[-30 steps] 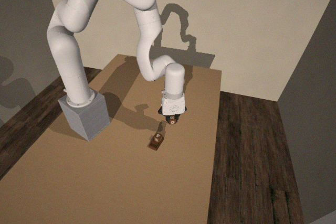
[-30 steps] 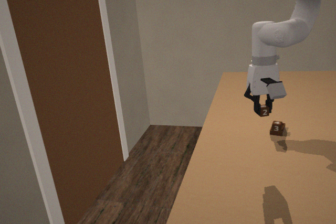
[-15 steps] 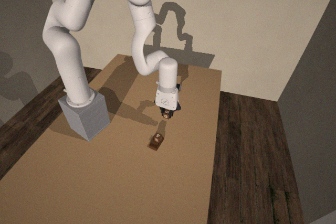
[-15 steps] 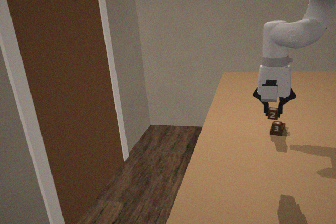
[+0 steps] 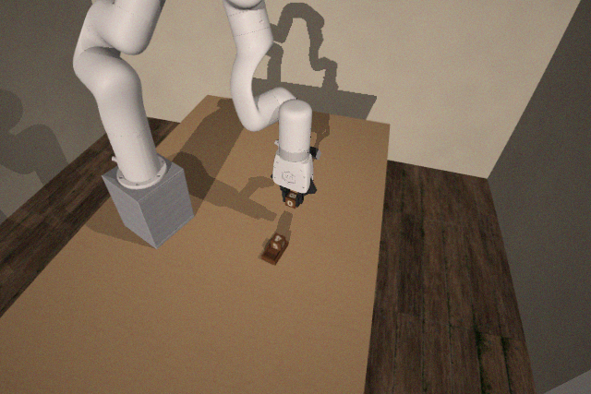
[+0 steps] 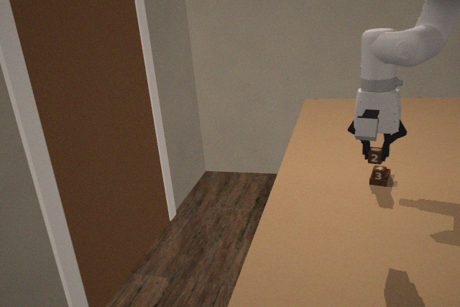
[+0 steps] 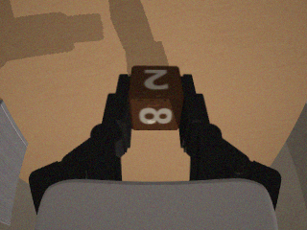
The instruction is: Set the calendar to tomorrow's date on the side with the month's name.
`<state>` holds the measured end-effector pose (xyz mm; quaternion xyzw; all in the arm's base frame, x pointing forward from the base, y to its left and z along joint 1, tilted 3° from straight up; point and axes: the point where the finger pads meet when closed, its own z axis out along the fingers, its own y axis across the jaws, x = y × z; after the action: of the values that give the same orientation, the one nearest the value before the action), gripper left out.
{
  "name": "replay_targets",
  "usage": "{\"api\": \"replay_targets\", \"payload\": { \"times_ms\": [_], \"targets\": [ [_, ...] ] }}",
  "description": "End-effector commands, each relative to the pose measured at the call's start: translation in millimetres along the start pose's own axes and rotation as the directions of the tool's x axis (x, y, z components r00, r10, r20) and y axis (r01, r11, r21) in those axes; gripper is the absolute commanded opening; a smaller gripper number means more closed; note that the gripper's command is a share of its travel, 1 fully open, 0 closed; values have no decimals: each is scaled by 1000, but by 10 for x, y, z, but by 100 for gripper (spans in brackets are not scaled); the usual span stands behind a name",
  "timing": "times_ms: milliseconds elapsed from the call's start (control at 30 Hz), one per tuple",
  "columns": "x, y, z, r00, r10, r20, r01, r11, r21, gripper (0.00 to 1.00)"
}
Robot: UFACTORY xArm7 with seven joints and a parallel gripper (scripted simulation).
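Showing in the top view, a digit cube (image 5: 290,199) (image 6: 374,157) (image 7: 155,96) is gripped by the end effector (image 5: 292,198) (image 6: 375,152) (image 7: 154,89) above the table (image 5: 329,256) (image 6: 319,199) (image 7: 62,101); the calendar tray (image 5: 270,258) (image 6: 378,182) is seated there, carrying another cube (image 5: 277,240) (image 6: 379,175). In the exterior view, "2" and "3" are read. By wrist, "2" and "8" are displayed.

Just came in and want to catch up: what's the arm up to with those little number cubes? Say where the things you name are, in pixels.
The arm's end effector (image 5: 292,198) (image 6: 375,151) (image 7: 154,89) is gripping one brown cube (image 5: 290,200) (image 6: 374,157) (image 7: 155,98), a 2 and an 8 showing, above the table (image 5: 214,313) (image 6: 315,221) (image 7: 230,57). The other cube (image 5: 277,240) (image 6: 378,175) sits in the small tray (image 5: 270,258) (image 6: 378,182). The held cube isn't in the tray yet, so the date isn't set.
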<state>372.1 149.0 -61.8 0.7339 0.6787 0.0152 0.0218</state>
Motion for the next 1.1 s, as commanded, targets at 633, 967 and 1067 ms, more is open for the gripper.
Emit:
{"api": "replay_targets", "payload": {
  "times_ms": [633, 967, 1067],
  "targets": [
    [13, 11, 333, 1000, 0, -1, 0, 1000, -2, 29],
    [21, 12, 789, 1000, 0, -1, 0, 1000, -2, 29],
    [23, 12, 877, 1000, 0, -1, 0, 1000, -2, 29]
  ]
}}
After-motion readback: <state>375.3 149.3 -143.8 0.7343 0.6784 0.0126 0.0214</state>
